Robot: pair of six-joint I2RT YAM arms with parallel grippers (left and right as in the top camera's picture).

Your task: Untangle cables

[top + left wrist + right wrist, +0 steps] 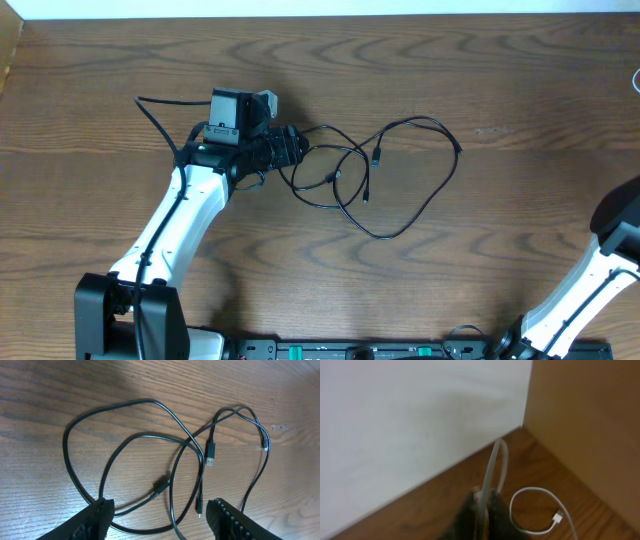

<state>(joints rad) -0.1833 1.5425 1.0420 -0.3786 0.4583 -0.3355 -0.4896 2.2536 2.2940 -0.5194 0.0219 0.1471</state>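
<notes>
Two black cables lie looped on the wooden worktop (520, 80), near the centre, below the open left hand (160, 508). Right hand (484, 500) grips the white cable (498, 462), far right.

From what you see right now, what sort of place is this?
Probably a robotics lab bench: a left arm and a right arm at a wood-grain table, two black cables and a white cable to sort, and a plain white wall.

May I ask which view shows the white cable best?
Right wrist: the white cable is close up, pinched in the right gripper. Overhead shows a sliver at the right edge; left wrist shows none.
</notes>
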